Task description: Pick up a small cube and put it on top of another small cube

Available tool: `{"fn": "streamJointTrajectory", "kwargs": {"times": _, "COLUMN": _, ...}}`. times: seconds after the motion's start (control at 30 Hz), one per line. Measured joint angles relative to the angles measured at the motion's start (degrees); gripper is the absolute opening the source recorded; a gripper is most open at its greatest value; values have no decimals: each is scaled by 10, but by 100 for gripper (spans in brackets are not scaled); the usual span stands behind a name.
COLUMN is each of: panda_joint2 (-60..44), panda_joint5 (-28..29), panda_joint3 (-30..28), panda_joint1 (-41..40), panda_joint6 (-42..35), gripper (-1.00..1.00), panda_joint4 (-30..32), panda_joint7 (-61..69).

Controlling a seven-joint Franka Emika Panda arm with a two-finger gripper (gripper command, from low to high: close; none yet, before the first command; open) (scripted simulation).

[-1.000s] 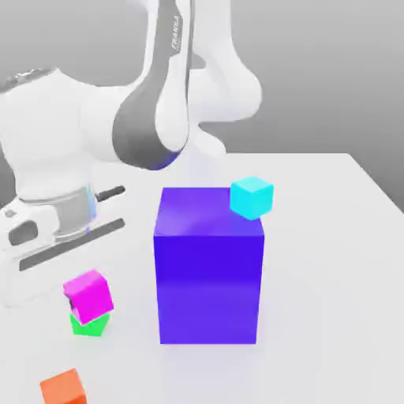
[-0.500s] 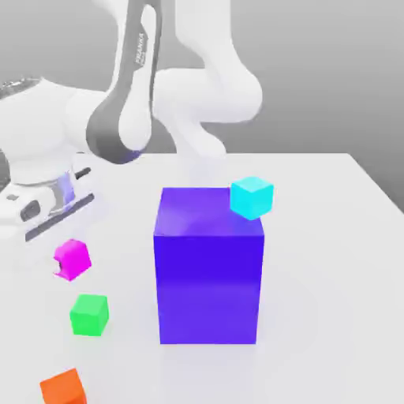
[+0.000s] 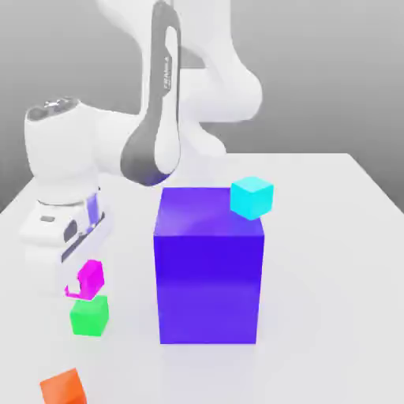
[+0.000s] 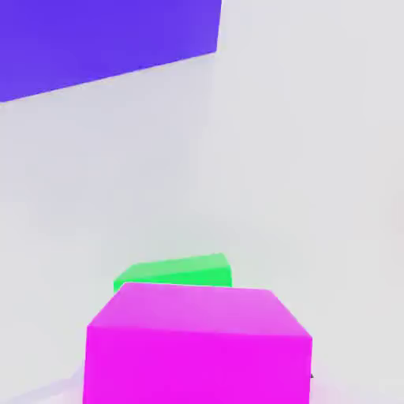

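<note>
The small magenta cube (image 3: 91, 278) hangs tilted under my hand, at the exterior view's left. My gripper (image 3: 82, 281) is shut on it. Directly below sits the small green cube (image 3: 88, 316) on the white table, with the magenta cube's underside almost at its top face; I cannot tell whether they touch. In the hand view the magenta cube (image 4: 197, 347) looms close, and the green cube (image 4: 175, 272) peeks out from behind it.
A big blue-purple block (image 3: 207, 268) stands at mid-table, to the exterior view's right of both cubes, also seen in the hand view (image 4: 102, 39). A cyan cube (image 3: 252, 197) is at its far upper corner. An orange cube (image 3: 63, 388) lies near the front edge.
The magenta cube was lifted off the green cube and swung up and to the exterior view's left. It has now come back down over the green cube, and the hand has turned.
</note>
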State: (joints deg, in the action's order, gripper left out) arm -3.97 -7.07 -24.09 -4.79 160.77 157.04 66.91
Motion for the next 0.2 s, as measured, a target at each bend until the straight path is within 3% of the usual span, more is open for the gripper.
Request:
{"fn": "streamJointTrajectory", "kwargs": {"times": 0.13, "panda_joint2": -40, "panda_joint5": -48, "panda_joint3": 22, "panda_joint1": -13, "panda_joint6": 36, "gripper": -100, "panda_joint4": 2, "panda_joint7": 34}}
{"fn": "streamJointTrajectory", "kwargs": {"times": 0.17, "panda_joint2": -46, "panda_joint5": -55, "panda_joint3": 25, "panda_joint1": -15, "panda_joint6": 41, "gripper": 100, "panda_joint4": 2, "panda_joint7": 39}}
{"fn": "streamJointTrajectory", "kwargs": {"times": 0.2, "panda_joint2": -46, "panda_joint5": -55, "panda_joint3": 25, "panda_joint1": -15, "panda_joint6": 41, "gripper": 100, "panda_joint4": 2, "panda_joint7": 39}}
